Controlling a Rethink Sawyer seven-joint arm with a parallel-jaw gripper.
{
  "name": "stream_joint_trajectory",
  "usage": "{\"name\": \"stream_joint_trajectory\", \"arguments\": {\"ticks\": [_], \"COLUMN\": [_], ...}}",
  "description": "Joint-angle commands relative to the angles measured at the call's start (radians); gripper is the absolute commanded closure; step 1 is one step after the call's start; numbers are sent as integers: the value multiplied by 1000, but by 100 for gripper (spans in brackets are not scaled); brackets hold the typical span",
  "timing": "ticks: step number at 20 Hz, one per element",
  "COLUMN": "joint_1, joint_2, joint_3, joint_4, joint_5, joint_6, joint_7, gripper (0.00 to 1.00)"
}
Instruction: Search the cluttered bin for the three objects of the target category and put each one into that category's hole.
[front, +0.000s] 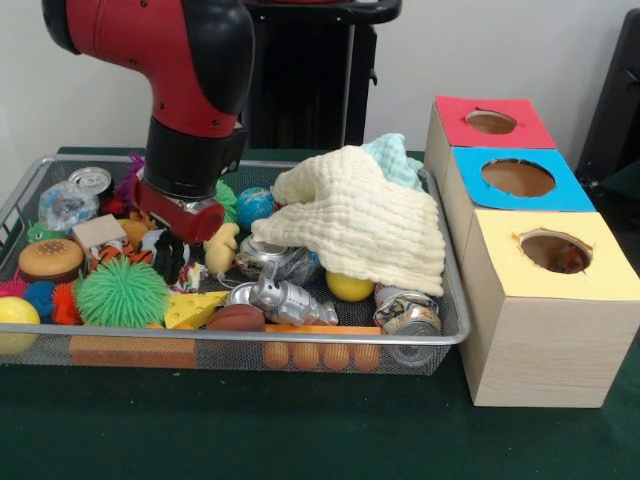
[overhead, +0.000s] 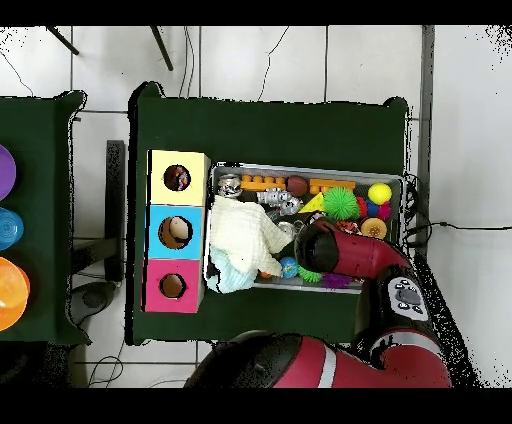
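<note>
The wire-mesh bin is full of toys; it also shows in the overhead view. My gripper reaches down into the bin's left part, between a green spiky ball and a yellow figure. A bit of white fabric with coloured patches shows right beside it. Clutter hides how the gripper stands. In the overhead view the arm covers it. The yellow-topped box stands at the near right. Its round hole shows something orange inside, and it also shows in the overhead view.
A plain cream cloth lies heaped over the bin's right half, with a mint-green cloth behind it. A blue-topped box and a red-topped box stand behind the yellow one. Cans, balls and a silver robot toy fill the bin.
</note>
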Motion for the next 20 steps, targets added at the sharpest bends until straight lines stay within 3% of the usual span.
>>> {"name": "stream_joint_trajectory", "arguments": {"ticks": [1, 4, 8, 15, 20], "joint_1": [35, 67, 47, 15, 21], "joint_2": [56, 49, 6, -218, -285], "joint_3": [2, -39, -7, 63, 63], "joint_4": [-26, -17, -7, 96, 119], "joint_5": [7, 31, 29, 19, 22], "joint_6": [-51, -68, 2, 196, 263], "joint_7": [101, 134, 90, -24, -32], "gripper": [100, 100, 100, 100, 100]}}
